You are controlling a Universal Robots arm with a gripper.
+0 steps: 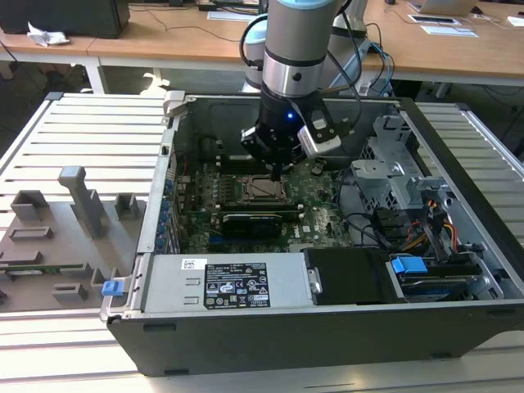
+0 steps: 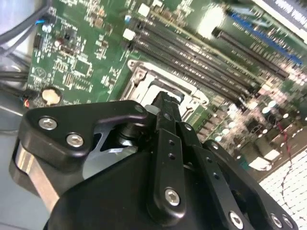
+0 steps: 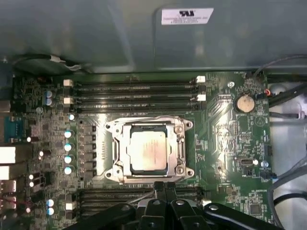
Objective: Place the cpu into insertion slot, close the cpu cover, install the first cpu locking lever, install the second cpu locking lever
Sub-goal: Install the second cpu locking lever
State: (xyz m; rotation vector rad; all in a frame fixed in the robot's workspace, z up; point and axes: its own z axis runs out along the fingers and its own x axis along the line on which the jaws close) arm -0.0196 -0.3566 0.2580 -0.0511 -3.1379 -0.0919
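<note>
Your gripper (image 3: 164, 184) had its fingers pressed together, holding nothing, tips just beside the near edge of the insertion slot (image 3: 109, 165). Ahead of those tips, the cpu (image 3: 149, 152) sat inside the slot on the motherboard (image 3: 225, 139), with the cpu cover (image 3: 181, 149) lying flat around it.

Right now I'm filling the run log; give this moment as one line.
cpu: in insertion slot | cpu cover: closed | gripper: shut, at socket edge

The arm points straight down, gripper (image 3: 164, 188) fingers apparently pressed together, holding nothing.
</note>
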